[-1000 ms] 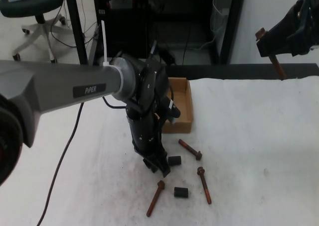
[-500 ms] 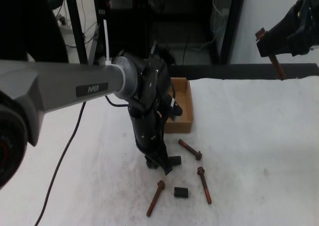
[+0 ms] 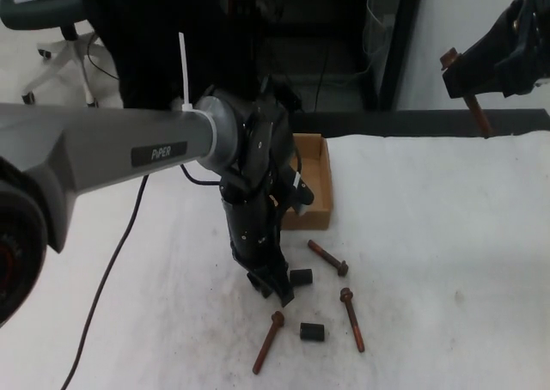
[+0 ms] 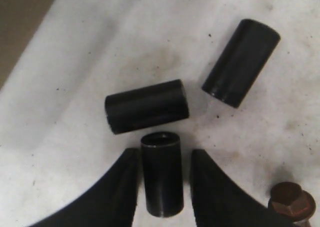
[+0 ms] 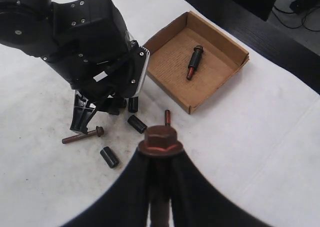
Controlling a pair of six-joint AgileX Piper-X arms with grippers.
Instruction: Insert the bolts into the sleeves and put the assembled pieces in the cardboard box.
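The left claw [image 4: 164,154] is low over the counter [image 3: 447,235], slightly open, with one finger on each side of a black sleeve [image 4: 161,182]. A thin gap shows on both sides, so the fingers are not pressing it. Just beyond this sleeve lies a second sleeve [image 4: 146,106], set across, and a third sleeve [image 4: 241,63] lies a little farther away, not touching the others. That makes three loose sleeves on the counter, all close together.

Three rust-coloured bolts also lie on the counter near the sleeves. The first bolt [image 3: 328,257] is on the side toward the cardboard box [image 5: 172,67], the second bolt [image 3: 351,319] is on the side of the sleeves away from the left arm, and the third bolt [image 3: 267,342] is nearest to the camera.

The right claw [image 5: 159,159] is raised well apart from this group and is closed on a fourth bolt [image 5: 160,139], whose hexagonal head stands out past the fingertips.

Inside the cardboard box lies one assembled piece [image 5: 194,61], a bolt with a sleeve on it.
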